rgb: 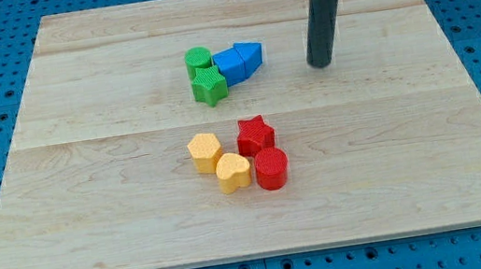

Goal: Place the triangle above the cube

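My tip [320,64], the bottom end of the straight dark rod, sits on the pale wooden board [118,199] in the upper right part of the picture. There is no gripper here, so nothing opens or shuts, and the tip holds nothing and touches no block. The blue triangle block [249,55] lies near the top middle of the picture, to the left of my tip with a small gap of bare wood between them. It is pressed against the blue cube block [230,65], which sits on its left and a little lower. The cube touches a green star-shaped block [209,86] and a green round block [198,60] further left. In the lower middle of the picture sit four more blocks in a bunch: a yellow six-sided block [204,151], a yellow heart-shaped block [232,170], a red star-shaped block [256,135] and a red round block [271,167]. I think the job is only at the start, because the triangle is beside the cube, not above it. I think the next move needs my tip to get to the triangle's lower right side and push it up and left, so it ends higher in the picture than the cube. The push should be gentle, or the cube and green blocks may slide too.
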You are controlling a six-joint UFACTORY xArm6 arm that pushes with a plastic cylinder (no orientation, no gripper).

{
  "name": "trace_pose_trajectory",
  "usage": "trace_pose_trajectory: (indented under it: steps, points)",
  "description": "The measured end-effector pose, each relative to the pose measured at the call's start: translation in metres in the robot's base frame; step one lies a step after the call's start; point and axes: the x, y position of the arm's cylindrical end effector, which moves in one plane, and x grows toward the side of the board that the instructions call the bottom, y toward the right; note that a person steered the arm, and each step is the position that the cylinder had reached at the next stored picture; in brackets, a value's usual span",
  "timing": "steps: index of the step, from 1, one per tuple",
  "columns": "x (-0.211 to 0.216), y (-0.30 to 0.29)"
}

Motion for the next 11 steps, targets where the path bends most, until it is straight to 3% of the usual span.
trace_pose_trajectory:
  steps: [1,3,7,8,9,11]
  points:
    - [0.02,-0.031]
    - [0.005,-0.071]
    - [-0.077,-0.071]
    - [-0.073,-0.033]
    - [-0.102,-0.035]
    - [-0.104,-0.098]
